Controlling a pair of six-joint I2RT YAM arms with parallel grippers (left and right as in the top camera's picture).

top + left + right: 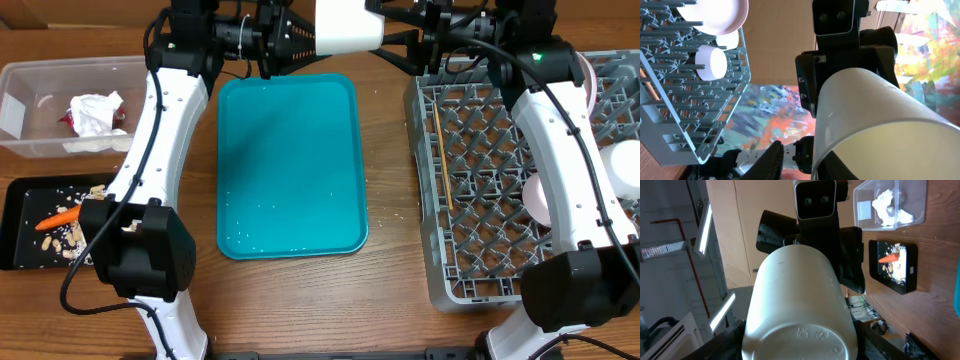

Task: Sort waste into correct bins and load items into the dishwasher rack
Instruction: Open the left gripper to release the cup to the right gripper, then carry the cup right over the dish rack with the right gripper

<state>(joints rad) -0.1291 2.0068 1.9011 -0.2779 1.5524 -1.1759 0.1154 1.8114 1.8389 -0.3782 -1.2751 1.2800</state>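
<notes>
Overhead, the white cylindrical cup [345,28] is seen sideways in mid-air past the flat teal tray [290,170], between left end effector [298,38] and right end effector [398,35]; neither grip can be judged. Its embossed base is shown only by the right wrist view.

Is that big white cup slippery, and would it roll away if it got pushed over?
The white cup looks smooth and a bit shiny, so it may slip in a loose grip. Its sides are round, so it would probably roll if laid on its side. It looks stiff, not squashy.
</notes>
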